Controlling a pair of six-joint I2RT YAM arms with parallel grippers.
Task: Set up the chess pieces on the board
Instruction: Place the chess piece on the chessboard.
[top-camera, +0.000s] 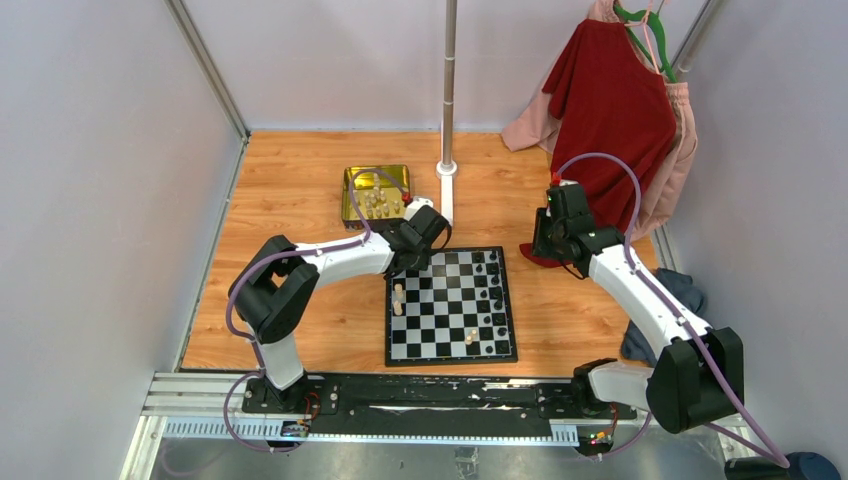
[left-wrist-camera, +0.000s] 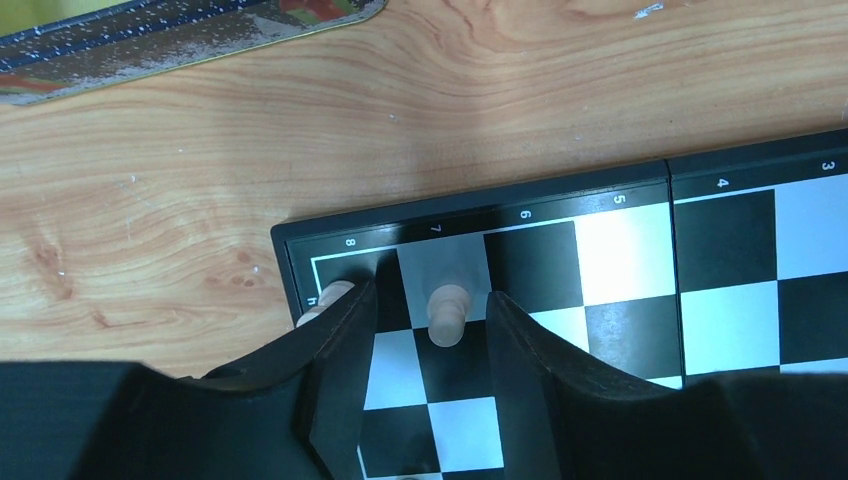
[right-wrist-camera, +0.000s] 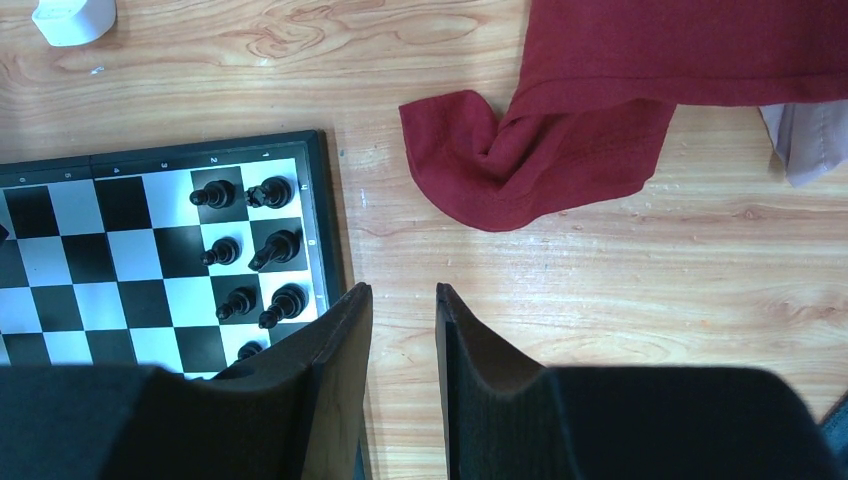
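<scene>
The board (top-camera: 441, 322) lies on the wooden table between the arms. My left gripper (top-camera: 408, 262) hovers over its far left corner. In the left wrist view that gripper (left-wrist-camera: 430, 298) is open, and a cream pawn (left-wrist-camera: 447, 315) stands on the board (left-wrist-camera: 620, 240) between the fingers, touching neither. Another cream piece (left-wrist-camera: 325, 300) stands on the corner square just outside the left finger. Black pieces (top-camera: 491, 290) fill the board's right side. My right gripper (right-wrist-camera: 403, 292) is open and empty over bare wood, right of the board (right-wrist-camera: 100, 250) and its black pieces (right-wrist-camera: 270, 190).
A gold tin (top-camera: 375, 195) holding several cream pieces sits behind the board. More cream pieces (top-camera: 398, 298) stand along the board's left edge. A pole base (top-camera: 446, 168) is at the back. A red garment (top-camera: 610, 110) hangs at the right, its hem (right-wrist-camera: 530, 150) on the table.
</scene>
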